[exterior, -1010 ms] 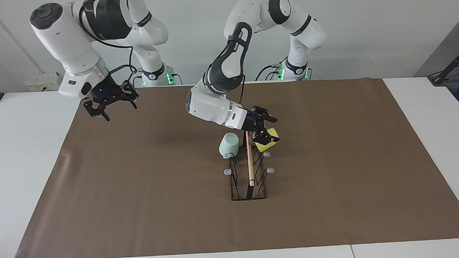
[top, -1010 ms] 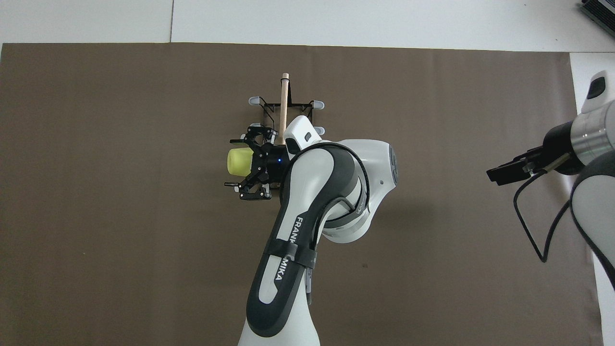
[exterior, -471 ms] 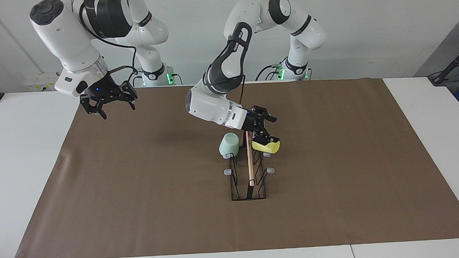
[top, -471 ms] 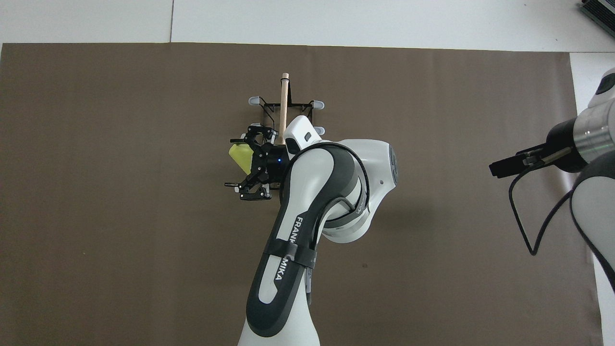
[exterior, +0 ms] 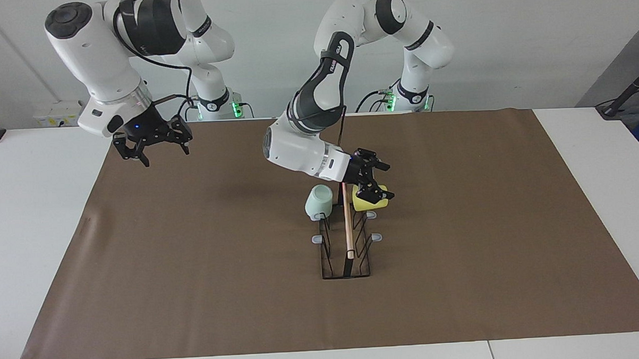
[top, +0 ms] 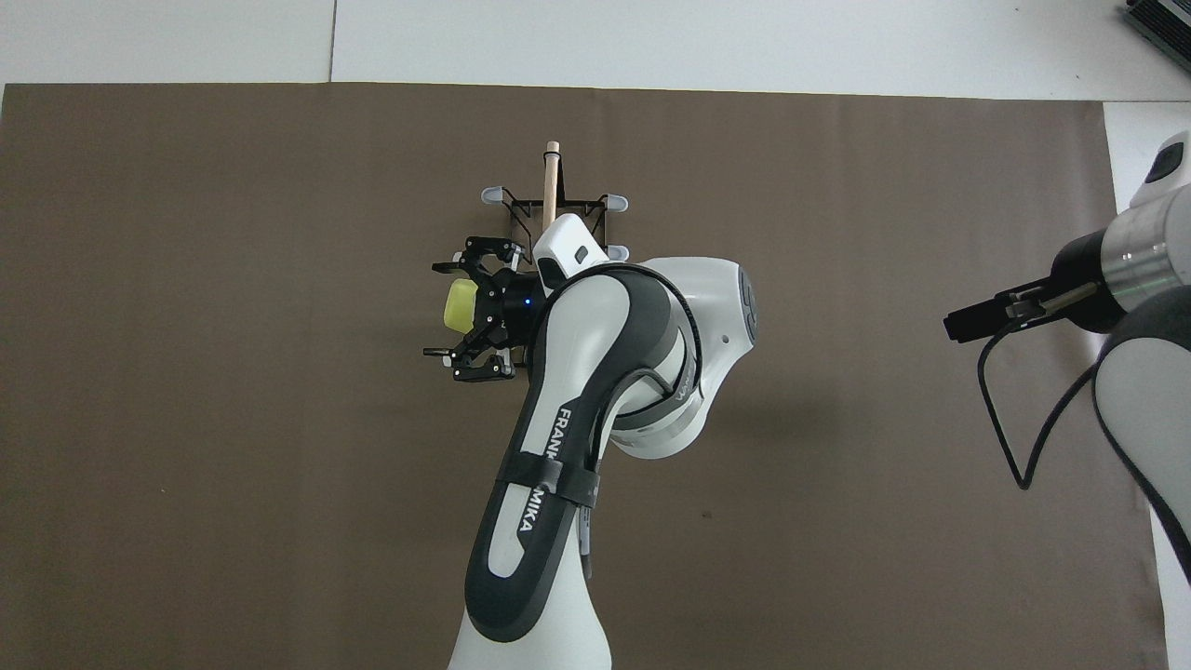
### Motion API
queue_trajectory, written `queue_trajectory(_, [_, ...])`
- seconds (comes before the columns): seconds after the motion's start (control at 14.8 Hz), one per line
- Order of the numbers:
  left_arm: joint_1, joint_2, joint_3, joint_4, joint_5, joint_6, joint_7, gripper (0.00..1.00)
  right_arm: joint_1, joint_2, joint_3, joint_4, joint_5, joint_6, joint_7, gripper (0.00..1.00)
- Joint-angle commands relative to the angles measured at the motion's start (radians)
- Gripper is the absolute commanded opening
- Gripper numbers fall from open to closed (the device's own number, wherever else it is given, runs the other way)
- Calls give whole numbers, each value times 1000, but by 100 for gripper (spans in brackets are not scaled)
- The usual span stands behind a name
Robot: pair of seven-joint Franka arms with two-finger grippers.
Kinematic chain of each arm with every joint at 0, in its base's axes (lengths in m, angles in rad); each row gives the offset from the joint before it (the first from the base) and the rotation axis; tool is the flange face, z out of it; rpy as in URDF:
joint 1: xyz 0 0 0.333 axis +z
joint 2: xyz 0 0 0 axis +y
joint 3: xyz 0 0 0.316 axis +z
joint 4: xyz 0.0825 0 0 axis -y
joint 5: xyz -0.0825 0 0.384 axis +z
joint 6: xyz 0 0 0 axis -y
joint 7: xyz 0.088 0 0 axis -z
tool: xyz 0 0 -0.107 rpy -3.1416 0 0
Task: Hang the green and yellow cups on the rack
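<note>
A plain white wall (exterior: 506, 45) backs the white surface (exterior: 39, 210), most of it covered by a brown paper sheet (exterior: 194, 258). Mid-sheet stands the rack (exterior: 347, 242). The green cup (exterior: 319, 202) hangs on its prong at the right arm's side, the yellow cup (exterior: 364, 200) on the one at the left arm's side. The left claw (exterior: 374, 182) is spread around the yellow cup. The waiting right claw (exterior: 152, 144) hangs spread over the sheet's corner.
</note>
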Motion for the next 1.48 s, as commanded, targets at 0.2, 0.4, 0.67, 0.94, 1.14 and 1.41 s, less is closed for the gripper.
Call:
queue_trajectory(0.2, [33, -42, 3, 26, -28, 5, 38, 100, -13, 13, 25, 22, -32, -26, 82, 100])
queue_trajectory(0.4, [53, -53, 1, 3, -114, 31, 91, 100, -71, 13, 88, 22, -32, -31, 83, 100])
queue_trajectory(0.67, [86, -76, 3, -15, -185, 34, 125, 100, -88, 13, 106, 23, -33, -31, 83, 100])
queue_trajectory(0.94, [115, -90, 1, -15, -235, 34, 141, 100, -88, 13, 106, 23, -33, -31, 82, 100])
queue_trajectory(1.14, [132, -90, 12, -9, -321, 33, 143, 100, -88, 13, 106, 23, -33, -31, 80, 100])
queue_trajectory(1.41, [132, -90, 18, -6, -350, 22, 145, 100, -88, 13, 106, 23, -33, -31, 77, 100])
